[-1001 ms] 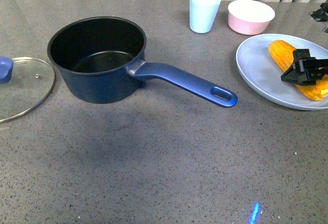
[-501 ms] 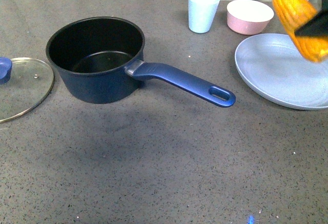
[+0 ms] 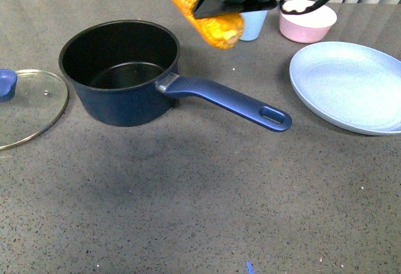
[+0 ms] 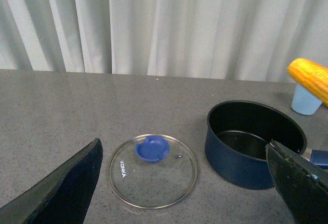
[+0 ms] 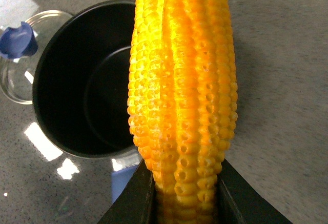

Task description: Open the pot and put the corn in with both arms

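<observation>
The dark blue pot [image 3: 119,73] stands open on the grey table, its long handle [image 3: 225,101] pointing right; it also shows in the left wrist view [image 4: 253,142] and the right wrist view [image 5: 82,80]. Its glass lid [image 3: 28,105] with a blue knob lies flat to the pot's left, and shows in the left wrist view [image 4: 152,170]. My right gripper [image 3: 219,1] is shut on the yellow-orange corn [image 3: 200,7] and holds it in the air just right of the pot's rim; the cob fills the right wrist view [image 5: 184,90]. My left gripper [image 4: 189,193] is open and empty, above the table near the lid.
A pale blue plate [image 3: 348,86] lies empty at the right. A light blue cup [image 3: 250,23] and a small pink bowl [image 3: 308,20] stand at the back, partly behind the right arm. Curtains hang behind the table.
My right gripper lifted the corn off the plate and carried it up and left, from the right edge to just above the pot's right side. The plate is now empty.
</observation>
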You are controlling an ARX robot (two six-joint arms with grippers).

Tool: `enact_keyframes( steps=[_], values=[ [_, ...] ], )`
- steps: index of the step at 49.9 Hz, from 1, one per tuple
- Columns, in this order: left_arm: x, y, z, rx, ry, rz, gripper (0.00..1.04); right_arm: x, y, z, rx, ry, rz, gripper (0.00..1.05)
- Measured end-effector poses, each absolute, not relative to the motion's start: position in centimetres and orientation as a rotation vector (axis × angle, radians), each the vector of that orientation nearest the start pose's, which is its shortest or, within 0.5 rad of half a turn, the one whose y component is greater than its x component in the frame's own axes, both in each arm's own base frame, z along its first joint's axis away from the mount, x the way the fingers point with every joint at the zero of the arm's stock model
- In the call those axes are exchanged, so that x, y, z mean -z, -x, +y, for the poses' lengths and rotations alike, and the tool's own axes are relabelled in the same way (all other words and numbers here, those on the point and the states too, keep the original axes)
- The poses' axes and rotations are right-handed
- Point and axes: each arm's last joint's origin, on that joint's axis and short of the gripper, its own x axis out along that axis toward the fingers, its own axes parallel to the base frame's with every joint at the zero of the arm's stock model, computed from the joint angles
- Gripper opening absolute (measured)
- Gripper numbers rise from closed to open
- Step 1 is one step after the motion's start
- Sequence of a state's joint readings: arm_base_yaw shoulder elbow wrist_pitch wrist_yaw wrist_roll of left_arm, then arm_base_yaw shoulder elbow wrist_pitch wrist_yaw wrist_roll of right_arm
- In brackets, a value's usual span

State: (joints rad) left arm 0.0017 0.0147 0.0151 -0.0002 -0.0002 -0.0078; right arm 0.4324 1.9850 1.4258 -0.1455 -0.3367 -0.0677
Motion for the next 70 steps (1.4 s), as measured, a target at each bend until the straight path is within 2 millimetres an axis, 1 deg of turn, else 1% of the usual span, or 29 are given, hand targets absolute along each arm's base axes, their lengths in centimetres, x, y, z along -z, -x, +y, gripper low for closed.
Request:
enact_keyframes(
  steps=[3, 11, 23, 33, 38, 45, 46, 48, 51, 52, 55, 56, 63, 66, 69, 70],
  values=[
    [-16.7, -9.8, 0.0, -0.002, 0.008, 0.0, 0.96, -19.8, -39.6, 20.7, -0.785, 0.107, 0.709, 0.18],
    [-16.7, -9.8, 0.0, -0.002, 0.008, 0.0, 0.96, -18.6, -40.1, 23.5, -0.827, 0.129, 0.729, 0.17],
    [-16.7, -9.8, 0.0, -0.002, 0.008, 0.0, 0.96, -17.9, -41.1, 26.6, -0.864, 0.162, 0.733, 0.16],
    [-16.7, -9.8, 0.0, -0.002, 0.008, 0.0, 0.96, -18.0, -41.8, 28.6, -0.889, 0.175, 0.72, 0.15],
    [-16.7, -9.8, 0.0, -0.002, 0.008, 0.0, 0.96, -17.9, -42.0, 29.0, -0.892, 0.185, 0.718, 0.15],
    [-16.7, -9.8, 0.0, -0.002, 0.008, 0.0, 0.96, -17.2, -42.0, 29.2, -0.89, 0.195, 0.735, 0.15],
    [-16.7, -9.8, 0.0, -0.002, 0.008, 0.0, 0.96, -17.1, -42.0, 29.2, -0.89, 0.196, 0.735, 0.17],
    [-16.7, -9.8, 0.0, -0.002, 0.008, 0.0, 0.96, -17.0, -41.9, 29.2, -0.889, 0.196, 0.74, 0.25],
    [-16.7, -9.8, 0.0, -0.002, 0.008, 0.0, 0.96, -16.9, -41.9, 29.2, -0.886, 0.198, 0.742, 0.33],
    [-16.7, -9.8, 0.0, -0.002, 0.008, 0.0, 0.96, -16.8, -41.9, 29.2, -0.883, 0.199, 0.744, 0.38],
    [-16.7, -9.8, 0.0, -0.002, 0.008, 0.0, 0.96, -16.6, -41.9, 29.1, -0.875, 0.202, 0.744, 0.49],
    [-16.7, -9.8, 0.0, -0.002, 0.008, 0.0, 0.96, -16.5, -41.9, 29.1, -0.872, 0.203, 0.743, 0.54],
    [-16.7, -9.8, 0.0, -0.002, 0.008, 0.0, 0.96, -16.3, -41.6, 28.7, -0.856, 0.188, 0.745, 0.77],
    [-16.7, -9.8, 0.0, -0.002, 0.008, 0.0, 0.96, -16.8, -41.5, 28.1, -0.844, 0.172, 0.728, 0.89],
    [-16.7, -9.8, 0.0, -0.002, 0.008, 0.0, 0.96, -17.5, -41.4, 27.5, -0.831, 0.15, 0.709, 0.97],
    [-16.7, -9.8, 0.0, -0.002, 0.008, 0.0, 0.96, -17.7, -41.4, 27.4, -0.827, 0.143, 0.702, 0.97]
  ],
)
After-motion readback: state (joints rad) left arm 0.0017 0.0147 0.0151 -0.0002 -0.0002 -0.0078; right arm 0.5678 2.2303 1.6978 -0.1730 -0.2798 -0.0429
